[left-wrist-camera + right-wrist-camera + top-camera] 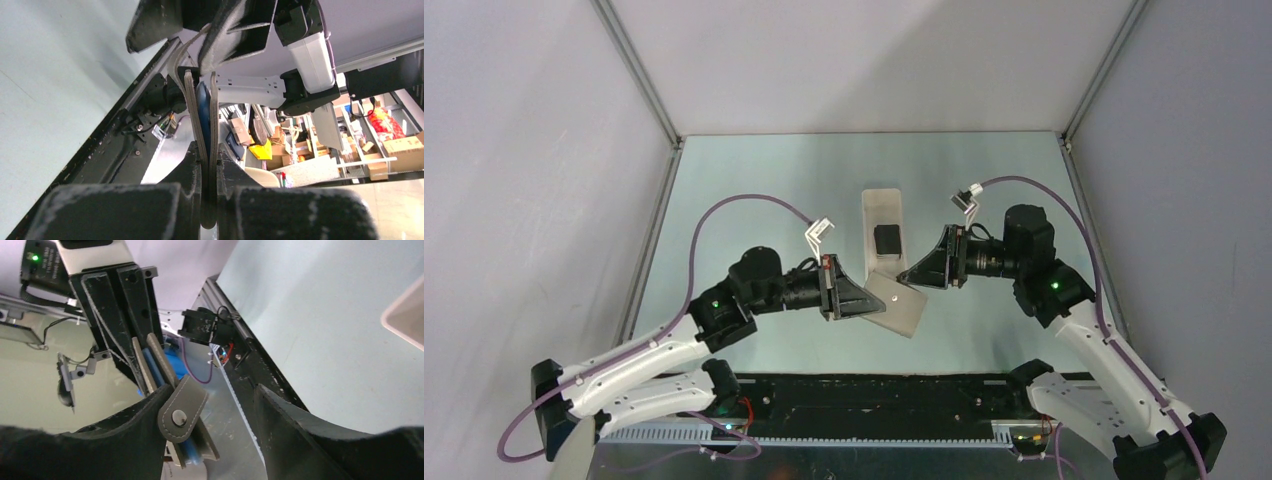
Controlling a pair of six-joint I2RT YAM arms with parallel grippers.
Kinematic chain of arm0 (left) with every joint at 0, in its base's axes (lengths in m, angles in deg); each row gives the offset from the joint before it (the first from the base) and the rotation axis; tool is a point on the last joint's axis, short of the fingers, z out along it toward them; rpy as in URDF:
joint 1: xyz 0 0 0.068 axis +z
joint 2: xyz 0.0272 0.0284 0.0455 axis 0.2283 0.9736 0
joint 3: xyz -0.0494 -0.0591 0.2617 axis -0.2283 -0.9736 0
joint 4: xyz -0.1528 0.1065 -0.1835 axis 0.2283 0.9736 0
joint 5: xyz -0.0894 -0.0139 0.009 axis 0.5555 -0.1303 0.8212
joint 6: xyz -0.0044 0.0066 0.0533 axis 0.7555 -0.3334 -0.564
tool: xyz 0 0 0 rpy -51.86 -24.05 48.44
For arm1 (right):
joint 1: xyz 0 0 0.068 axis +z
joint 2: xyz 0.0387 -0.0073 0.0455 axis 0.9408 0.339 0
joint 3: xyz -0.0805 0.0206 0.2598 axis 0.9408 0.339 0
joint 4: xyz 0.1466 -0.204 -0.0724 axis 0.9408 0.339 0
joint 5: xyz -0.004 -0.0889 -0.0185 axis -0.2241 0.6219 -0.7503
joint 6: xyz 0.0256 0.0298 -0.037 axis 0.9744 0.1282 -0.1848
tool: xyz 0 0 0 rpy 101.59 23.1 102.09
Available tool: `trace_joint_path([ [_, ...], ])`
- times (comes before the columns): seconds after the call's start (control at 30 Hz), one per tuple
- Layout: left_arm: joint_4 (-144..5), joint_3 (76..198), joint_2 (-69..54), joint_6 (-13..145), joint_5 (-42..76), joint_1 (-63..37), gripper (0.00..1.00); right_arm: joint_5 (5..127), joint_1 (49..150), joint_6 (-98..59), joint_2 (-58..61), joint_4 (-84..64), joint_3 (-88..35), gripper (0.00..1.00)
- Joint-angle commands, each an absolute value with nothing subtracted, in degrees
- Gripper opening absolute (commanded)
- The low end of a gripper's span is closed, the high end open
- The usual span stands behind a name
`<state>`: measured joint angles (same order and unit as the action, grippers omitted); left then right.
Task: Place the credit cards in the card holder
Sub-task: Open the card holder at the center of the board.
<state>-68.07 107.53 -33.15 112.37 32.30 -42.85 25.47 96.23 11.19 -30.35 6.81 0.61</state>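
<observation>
From above: long white tray mid-surface, lying lengthwise away from the arms. One black credit card flat inside it, toward the near end. Right at that near end, the grey-brown card holder, held tilted and pinched at its left edge by the left gripper. Right gripper reaching in from the other side, tips at the holder's upper edge.

Over to the left wrist: gripper pressed tight on the card holder. Holder seen edge-on here, two grey-brown leaves slightly parted, blue lining between them. Right gripper looming at the far end of the leaves.

Right wrist now: gripper spread wide, nothing clamped. Card holder standing on edge just beside the left-hand finger. Strap tab with its round snap lying against that finger. Left gripper beyond, clamped on the holder's far edge. Just a corner of the white tray at the right edge, contents out of sight from here.
</observation>
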Motion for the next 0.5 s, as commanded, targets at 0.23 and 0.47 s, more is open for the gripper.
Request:
trace_joint_path([
  [0.23, -71.47, 109.49, -37.27, 104.71, 23.08, -44.91, 0.00, 17.73, 96.88, 22.93, -29.75, -6.97, 2.46, 0.56],
  [0.47, -71.57, 108.92, -38.76, 101.49, 21.34, -46.14, 0.00, 17.23, 98.81, 28.16, -29.39, -14.94, 3.91, 0.49],
])
